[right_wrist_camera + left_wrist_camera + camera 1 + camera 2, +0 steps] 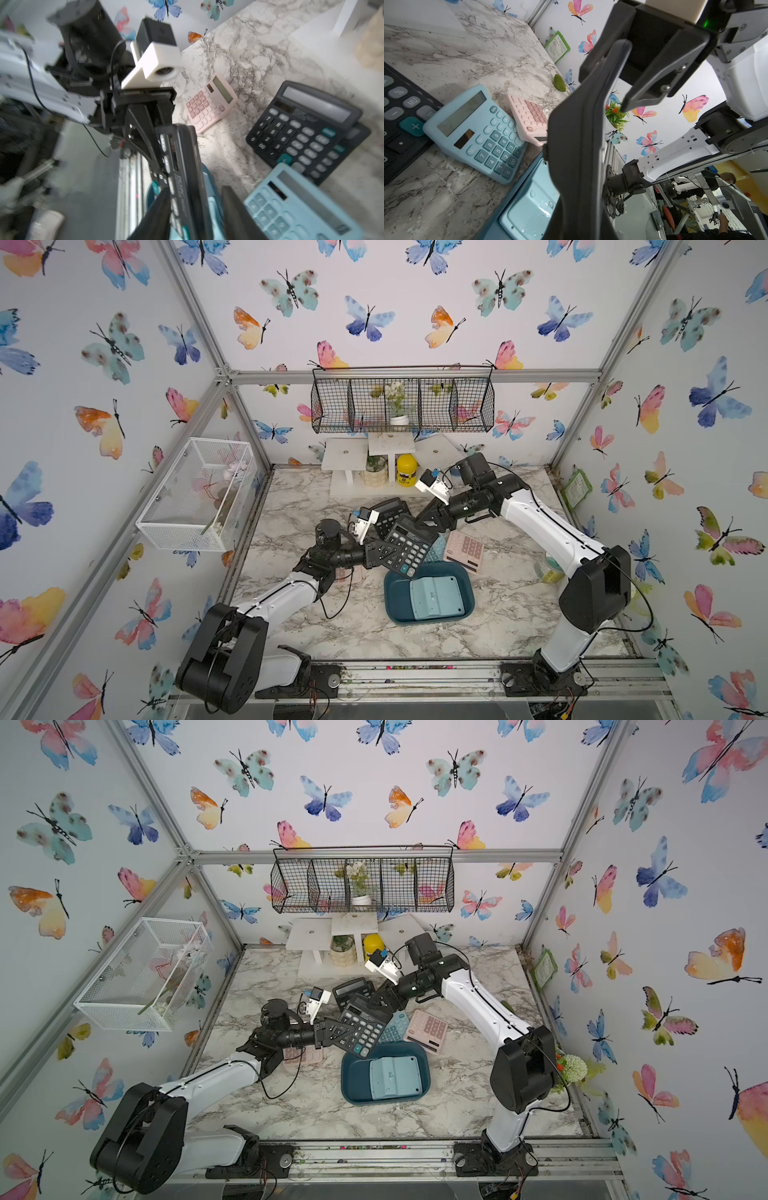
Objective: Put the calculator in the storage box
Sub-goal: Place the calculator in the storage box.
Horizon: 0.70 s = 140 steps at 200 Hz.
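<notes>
A black calculator (409,547) hangs tilted in the air over the back rim of the teal storage box (397,601), as both top views show (361,1029). My left gripper (384,551) is shut on its left edge. My right gripper (424,522) straddles its far end. In the right wrist view the right gripper (195,191) is open: one finger lies against the keys, the other stands clear of the calculator's (182,158) back. A light blue calculator (436,597) lies face down inside the box (355,1081).
On the marble table behind the box lie two more black calculators (388,508), a light blue one (435,552) and a pink one (465,549). A second pink one (345,573) sits under my left arm. A white shelf with a yellow jar (406,470) stands at the back.
</notes>
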{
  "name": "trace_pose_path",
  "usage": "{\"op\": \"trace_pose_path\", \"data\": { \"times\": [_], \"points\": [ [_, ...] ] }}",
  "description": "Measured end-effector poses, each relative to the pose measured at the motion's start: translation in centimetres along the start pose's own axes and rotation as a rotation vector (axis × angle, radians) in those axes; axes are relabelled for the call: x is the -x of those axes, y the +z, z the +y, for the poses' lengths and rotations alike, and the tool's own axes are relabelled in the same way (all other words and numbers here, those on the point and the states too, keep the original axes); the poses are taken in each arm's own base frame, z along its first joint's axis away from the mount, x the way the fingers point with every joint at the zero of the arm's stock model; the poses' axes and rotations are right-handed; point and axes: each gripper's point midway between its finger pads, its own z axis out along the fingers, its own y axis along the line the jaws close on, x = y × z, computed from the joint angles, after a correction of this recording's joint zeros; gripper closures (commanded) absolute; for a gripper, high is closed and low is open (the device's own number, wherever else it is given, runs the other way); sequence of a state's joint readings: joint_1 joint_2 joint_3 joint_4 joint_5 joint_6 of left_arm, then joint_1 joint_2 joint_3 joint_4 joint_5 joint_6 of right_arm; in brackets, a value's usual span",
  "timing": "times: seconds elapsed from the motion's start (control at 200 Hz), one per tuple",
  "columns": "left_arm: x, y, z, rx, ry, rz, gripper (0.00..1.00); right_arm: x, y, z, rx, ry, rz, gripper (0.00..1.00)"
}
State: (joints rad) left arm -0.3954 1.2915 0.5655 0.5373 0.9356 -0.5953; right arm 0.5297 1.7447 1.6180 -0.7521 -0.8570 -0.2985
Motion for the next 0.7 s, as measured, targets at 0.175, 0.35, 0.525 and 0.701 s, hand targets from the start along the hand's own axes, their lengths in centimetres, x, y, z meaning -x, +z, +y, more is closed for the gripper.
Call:
{"op": "trace_pose_path", "data": {
  "times": [0.175, 0.35, 0.525, 0.701],
  "points": [
    [0.1, -0.3, 0.2, 0.056, 0.017, -0.016, 0.93, 0.9, -1.3, -0.1, -0.095, 0.052, -0.033, 0.01],
    [0.7, -0.2, -0.6, 0.184, 0.124, -0.055, 0.93, 2.2, -4.0, -0.3, -0.246, 0.179, -0.092, 0.01],
    [0.7, 0.1, -1.8, 0.331, 0.282, -0.1, 0.93, 3.4, -7.3, 0.6, -0.344, 0.349, -0.19, 0.01],
    [0.5, -0.7, -3.3, 0.493, 0.456, -0.163, 0.92, 2.6, -8.8, 1.5, -0.335, 0.557, -0.26, 0.01]
  ]
}}
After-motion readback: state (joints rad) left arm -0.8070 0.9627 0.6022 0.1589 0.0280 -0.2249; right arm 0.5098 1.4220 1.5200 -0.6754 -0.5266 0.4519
